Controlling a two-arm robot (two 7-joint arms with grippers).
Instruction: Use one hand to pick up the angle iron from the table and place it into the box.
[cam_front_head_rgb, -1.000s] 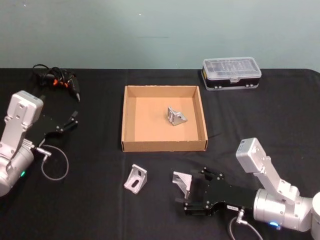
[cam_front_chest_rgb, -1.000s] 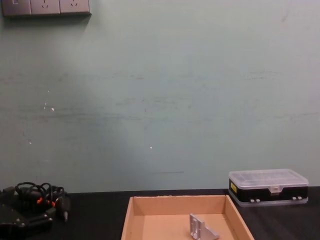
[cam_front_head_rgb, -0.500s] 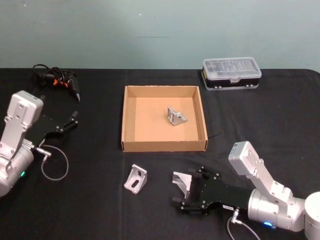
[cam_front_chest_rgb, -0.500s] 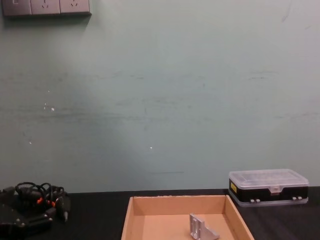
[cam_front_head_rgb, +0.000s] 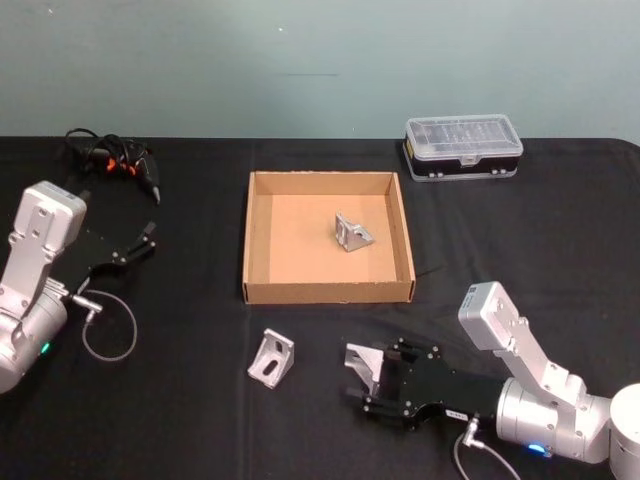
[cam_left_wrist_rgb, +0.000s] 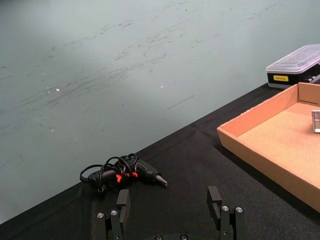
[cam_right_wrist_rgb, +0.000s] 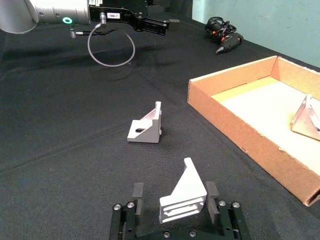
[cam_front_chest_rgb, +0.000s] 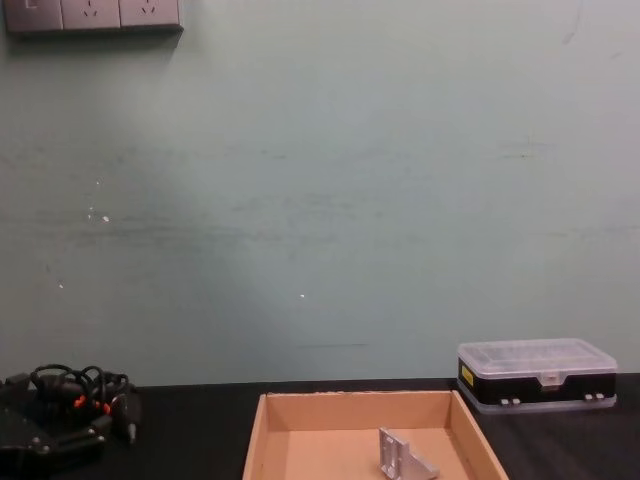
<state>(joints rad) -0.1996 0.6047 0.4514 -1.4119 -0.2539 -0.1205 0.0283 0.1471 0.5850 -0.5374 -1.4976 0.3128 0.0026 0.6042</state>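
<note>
Grasping step: the black right gripper's (cam_right_wrist_rgb: 174, 192) fingers (cam_right_wrist_rgb: 212, 192) stand spread astride the silver triangular angle iron (cam_front_head_rgb: 361, 359) near the black counter's (cam_front_head_rgb: 200, 420) front edge. Next it should pinch, lift and carry the piece to the tan cardboard box (cam_front_head_rgb: 329, 291). The left gripper (cam_left_wrist_rgb: 169, 196) idles, fingers spread, at the left edge.

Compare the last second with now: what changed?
The right gripper slid left along the table until its open fingers flank the near angle iron, not yet clamped. That piece, the second angle iron beside it, the boxed angle iron, the box and the parked left gripper stayed put.
</note>
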